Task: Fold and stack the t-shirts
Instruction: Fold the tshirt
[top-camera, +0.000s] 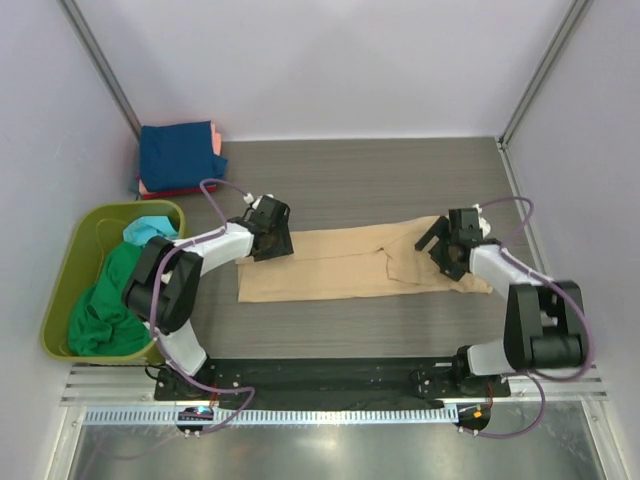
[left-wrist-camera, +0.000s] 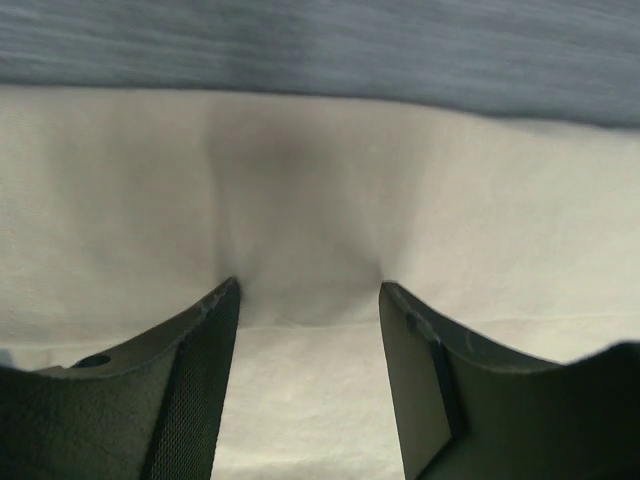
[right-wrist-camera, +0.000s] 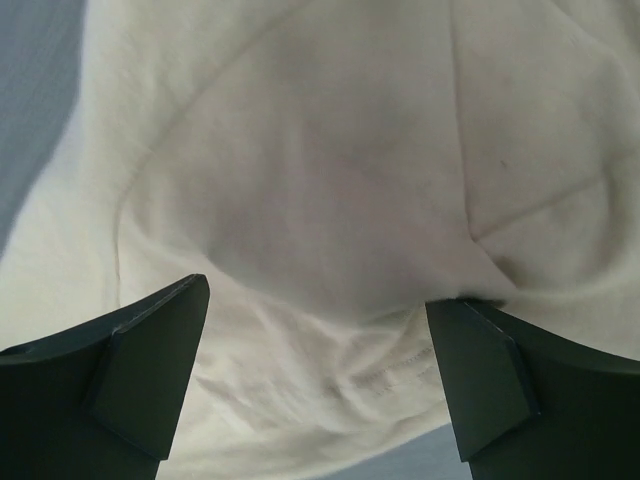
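A tan t-shirt (top-camera: 340, 265) lies folded into a long strip across the middle of the table. My left gripper (top-camera: 268, 232) is open, pressed down on the strip's far left corner; in the left wrist view the cloth (left-wrist-camera: 310, 200) fills the gap between its fingers (left-wrist-camera: 200, 370). My right gripper (top-camera: 452, 243) is open over the strip's right end, with a bulge of cloth (right-wrist-camera: 320, 200) and a stitched hem between its fingers (right-wrist-camera: 480, 370). Folded navy, pink and red t-shirts (top-camera: 180, 155) are stacked at the far left. Green and teal t-shirts (top-camera: 105, 300) lie in the bin.
An olive-green plastic bin (top-camera: 65, 290) stands at the left edge of the table. White walls with metal posts enclose the back and sides. The arm bases and a metal rail (top-camera: 330, 385) run along the near edge.
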